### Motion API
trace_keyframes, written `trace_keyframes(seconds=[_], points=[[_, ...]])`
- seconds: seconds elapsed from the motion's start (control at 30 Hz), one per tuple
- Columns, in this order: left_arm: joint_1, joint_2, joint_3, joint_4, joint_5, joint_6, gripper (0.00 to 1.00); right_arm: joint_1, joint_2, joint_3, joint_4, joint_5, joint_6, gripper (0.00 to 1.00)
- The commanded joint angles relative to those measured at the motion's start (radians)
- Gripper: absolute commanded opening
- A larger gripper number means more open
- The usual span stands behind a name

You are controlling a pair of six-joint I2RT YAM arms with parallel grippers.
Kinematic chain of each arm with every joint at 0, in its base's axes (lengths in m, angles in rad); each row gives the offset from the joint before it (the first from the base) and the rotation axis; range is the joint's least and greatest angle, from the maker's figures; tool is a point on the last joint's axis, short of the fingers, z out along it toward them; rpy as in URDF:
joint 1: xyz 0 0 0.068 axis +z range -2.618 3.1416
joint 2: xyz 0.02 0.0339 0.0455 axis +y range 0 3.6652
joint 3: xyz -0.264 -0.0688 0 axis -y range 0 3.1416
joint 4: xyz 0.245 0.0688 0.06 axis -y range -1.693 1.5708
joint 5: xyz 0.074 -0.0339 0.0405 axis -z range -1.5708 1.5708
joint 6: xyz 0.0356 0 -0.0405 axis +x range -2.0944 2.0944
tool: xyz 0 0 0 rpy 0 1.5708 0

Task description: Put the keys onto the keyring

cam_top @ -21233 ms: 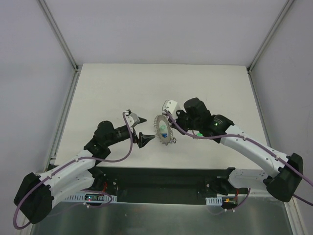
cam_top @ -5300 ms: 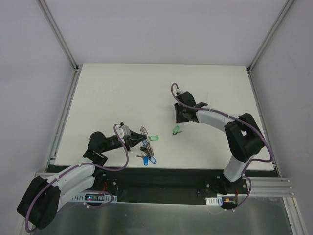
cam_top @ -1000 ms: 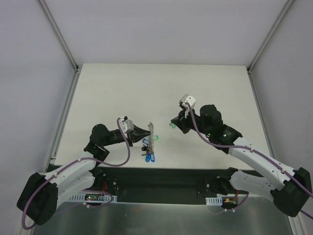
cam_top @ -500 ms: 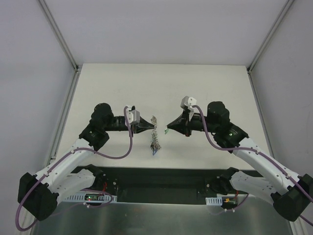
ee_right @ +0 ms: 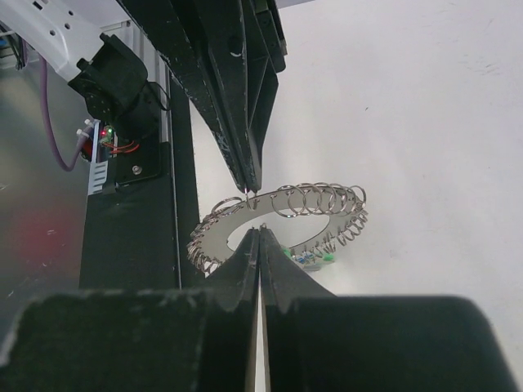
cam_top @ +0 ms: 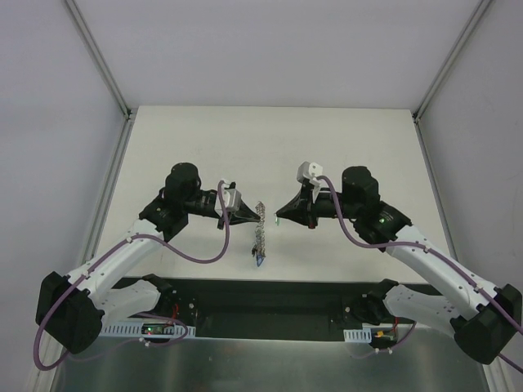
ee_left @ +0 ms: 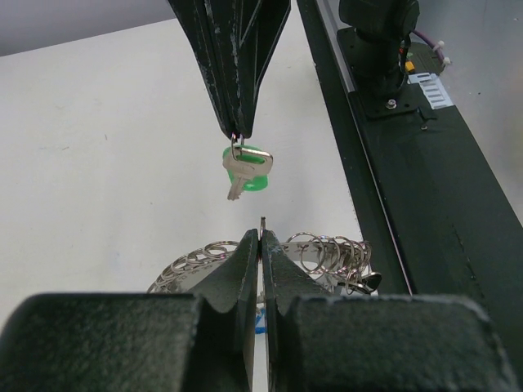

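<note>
The keyring (cam_top: 261,231) hangs edge-on above the table, and my left gripper (cam_top: 254,214) is shut on its rim. In the left wrist view it is a flat grey disc (ee_left: 327,255) fringed with small wire rings, a thin bit of its rim sticking up between the shut jaws (ee_left: 261,237). Keys with blue and green heads (ee_right: 310,257) dangle under it. My right gripper (cam_top: 279,219) is shut on the small ring of a green-headed key (ee_left: 248,167), which hangs just short of the keyring. In the right wrist view the shut right jaws (ee_right: 259,231) point at the keyring (ee_right: 282,216); the held key is hidden there.
Both grippers meet over the near middle of the white table (cam_top: 188,139). The black base rail (cam_top: 270,294) runs along the near edge, just below the hanging keys. Grey walls and metal posts (cam_top: 98,57) enclose the table on three sides.
Over the last second my left gripper raised the keyring, while my right gripper swung left with the green key. The gap between them is smaller.
</note>
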Motion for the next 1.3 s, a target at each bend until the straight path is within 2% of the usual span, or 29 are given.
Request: trace_keyframes(seconds=[0.0,0.1,0.47,0.7,1.27], points=[[0.0,-0.018,-0.013,0.078,0.064,0.031,0.0,0.012,0.013,0.015,0.063,-0.047,-0.037,0.01],[-0.004,-0.025,-0.037,0.145,0.047,-0.018,0.0,0.015,0.019,-0.004,0.089,-0.05,-0.031,0.01],[-0.026,-0.089,-0.093,0.222,-0.072,-0.058,0.0,0.021,0.015,-0.025,0.137,-0.083,0.006,0.01],[-0.038,-0.092,-0.1,0.237,-0.083,-0.072,0.0,0.035,0.019,-0.034,0.138,-0.096,-0.002,0.01],[-0.055,-0.091,-0.117,0.284,-0.099,-0.101,0.0,0.051,0.022,-0.071,0.178,-0.018,-0.045,0.01]])
